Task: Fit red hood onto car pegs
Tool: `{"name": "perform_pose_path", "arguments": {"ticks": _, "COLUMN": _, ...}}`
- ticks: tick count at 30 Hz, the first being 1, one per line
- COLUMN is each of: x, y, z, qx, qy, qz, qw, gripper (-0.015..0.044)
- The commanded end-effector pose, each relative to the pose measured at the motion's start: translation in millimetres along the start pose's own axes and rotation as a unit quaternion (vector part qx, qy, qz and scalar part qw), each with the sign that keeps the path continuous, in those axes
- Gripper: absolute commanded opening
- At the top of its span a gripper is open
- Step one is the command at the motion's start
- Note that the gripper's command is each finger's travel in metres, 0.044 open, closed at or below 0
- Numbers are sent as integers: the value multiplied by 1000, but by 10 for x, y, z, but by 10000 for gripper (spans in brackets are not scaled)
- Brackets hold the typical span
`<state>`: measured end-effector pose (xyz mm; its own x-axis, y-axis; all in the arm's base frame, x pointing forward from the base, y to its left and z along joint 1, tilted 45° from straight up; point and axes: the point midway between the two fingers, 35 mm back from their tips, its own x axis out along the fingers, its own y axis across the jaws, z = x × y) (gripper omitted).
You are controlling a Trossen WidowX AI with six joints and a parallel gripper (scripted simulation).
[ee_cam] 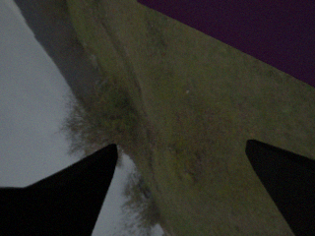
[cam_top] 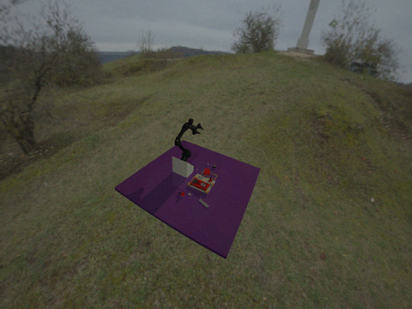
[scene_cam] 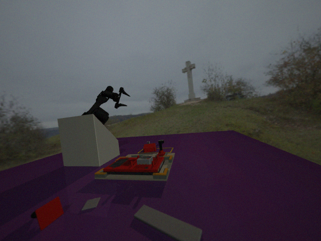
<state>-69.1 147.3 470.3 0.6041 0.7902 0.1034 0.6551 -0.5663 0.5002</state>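
Hovering high above the purple tabletop, we hold our jaws spread wide on nothing, well apart from the red hood behind the chassis.

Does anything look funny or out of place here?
Mostly tidy. The red toy car chassis sits square in its beige jig, and the small red hood rests behind it. One oddity: a flat red panel near the front stands tilted on edge, while the grey plates beside it lie flat. The black claw hangs open, high above.
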Motion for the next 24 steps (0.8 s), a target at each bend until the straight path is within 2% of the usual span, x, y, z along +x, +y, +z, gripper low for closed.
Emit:
{"name": "perform_pose_path", "arguments": {"ticks": 1, "x": 205, "y": 434, "z": 219, "qx": 3, "qy": -26, "qz": -6, "qw": 1000, "gripper": 440}}
{"name": "perform_pose_path", "arguments": {"ticks": 14, "x": 983, "y": 1319, "z": 1295, "qx": -32, "qy": -107, "qz": -87, "qw": 990, "gripper": 440}}
{"name": "perform_pose_path", "arguments": {"ticks": 18, "x": 1166, "y": 1437, "z": 1622, "qx": -42, "qy": -134, "qz": -92, "qw": 986, "gripper": 440}}
{"name": "perform_pose_path", "arguments": {"ticks": 24, "x": 1589, "y": 1343, "z": 2530, "qx": -49, "qy": -176, "qz": -194, "qw": 964, "gripper": 440}}
